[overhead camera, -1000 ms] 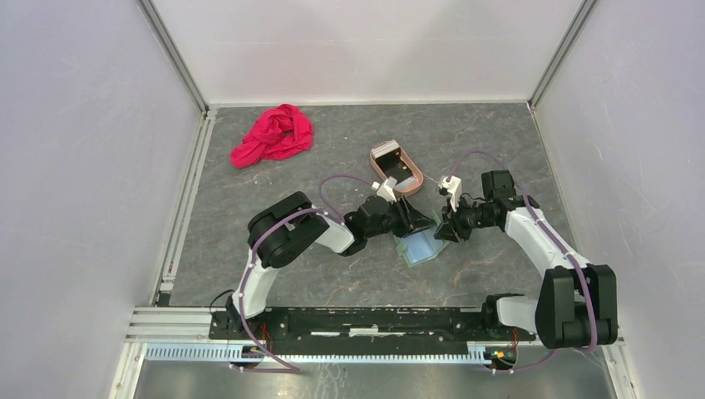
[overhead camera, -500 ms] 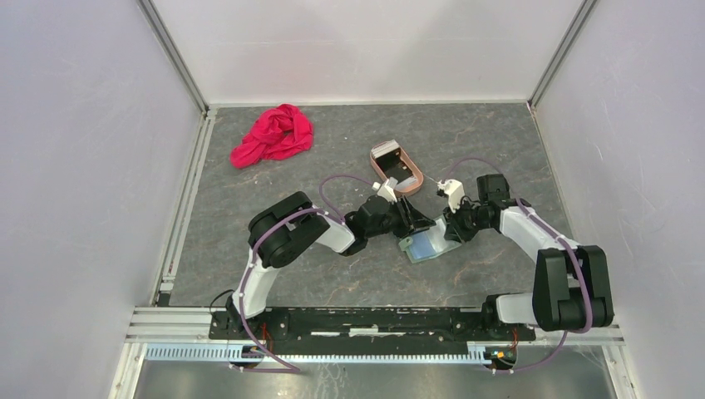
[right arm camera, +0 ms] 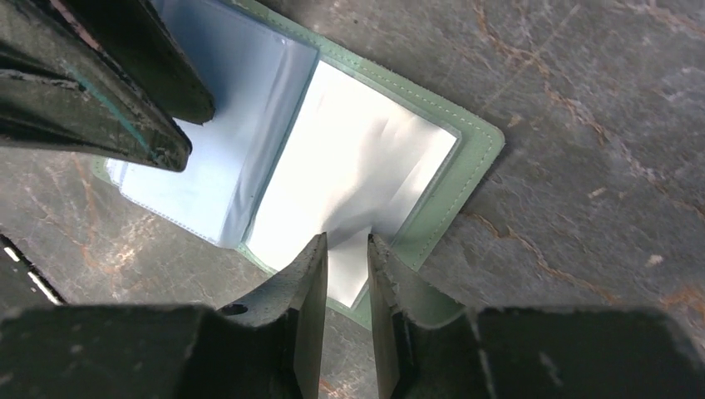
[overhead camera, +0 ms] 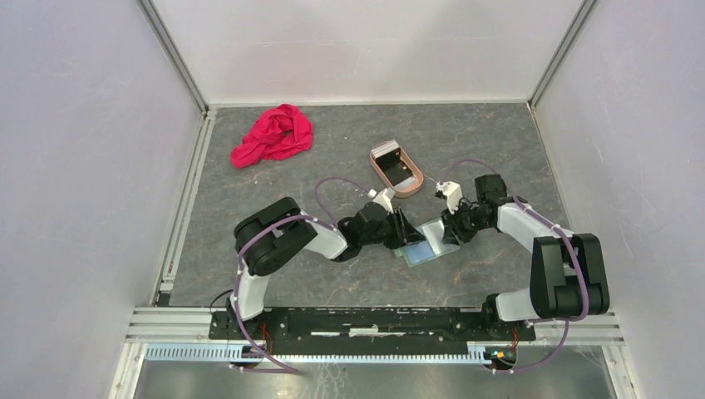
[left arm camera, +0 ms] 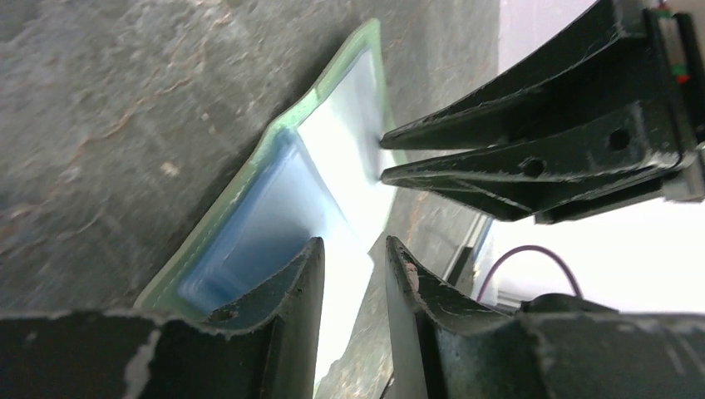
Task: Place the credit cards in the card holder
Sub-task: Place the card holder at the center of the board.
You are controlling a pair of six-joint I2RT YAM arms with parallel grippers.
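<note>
Top external view: card holder [overhead camera: 422,247] open flat on table [overhead camera: 499,150], between both arms' tips.
Left jaws: slightly parted, tips over the pale blue half, nothing clamped.
Right jaws: narrow gap at the green rim; gripping or not, cannot tell.
Silvery-white card [right arm camera: 357,174]: on the holder's other half, one corner reaching between right fingertips [right arm camera: 309,266].
Tray [overhead camera: 396,169]: farther back, apart from holder.
Red cloth [overhead camera: 274,133]: far left.
</note>
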